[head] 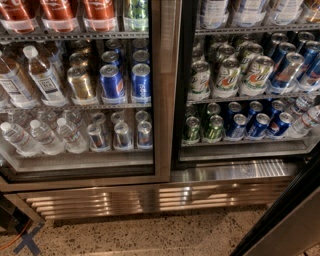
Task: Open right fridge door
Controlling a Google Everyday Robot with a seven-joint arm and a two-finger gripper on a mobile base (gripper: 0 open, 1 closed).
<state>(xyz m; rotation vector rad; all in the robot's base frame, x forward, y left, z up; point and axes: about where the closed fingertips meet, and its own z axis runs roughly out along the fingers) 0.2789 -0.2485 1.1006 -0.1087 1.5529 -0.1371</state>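
**Operator:** What's closest to me right now?

**Spotter:** Speckled floor [150,235] along the bottom of your view, with a blue tape cross [27,243] in the lower left corner and a thin orange cable [11,239] just beside it. The gripper is outside your view, so I cannot tell you whether it is open, closed or gripping anything.

**Operator:** And the right fridge door?

**Spotter:** The right fridge door [295,227] is in your lower right corner, swung out toward you. You see it as a dark slanted edge with a dull grey face below it, cutting up to the right side of the view. It stands well apart from the cabinet opening.

**Operator:** Behind that?

**Spotter:** A steel grille [150,197] with horizontal slats runs across the fridge base. Above it on your left is the left door [164,90], flat against the cabinet, with its wide steel frame running up the middle of your view.

**Operator:** Shelves?

**Spotter:** Through the left glass, water bottles [35,137] and silver cans [117,135] share the low shelf. One shelf up are gold cans [80,82] beside blue cans [122,80], with red cans [60,12] on top. On your right, past a black rim, green cans [202,127] sit low. White cans with green print [230,75] stand on the shelf above.
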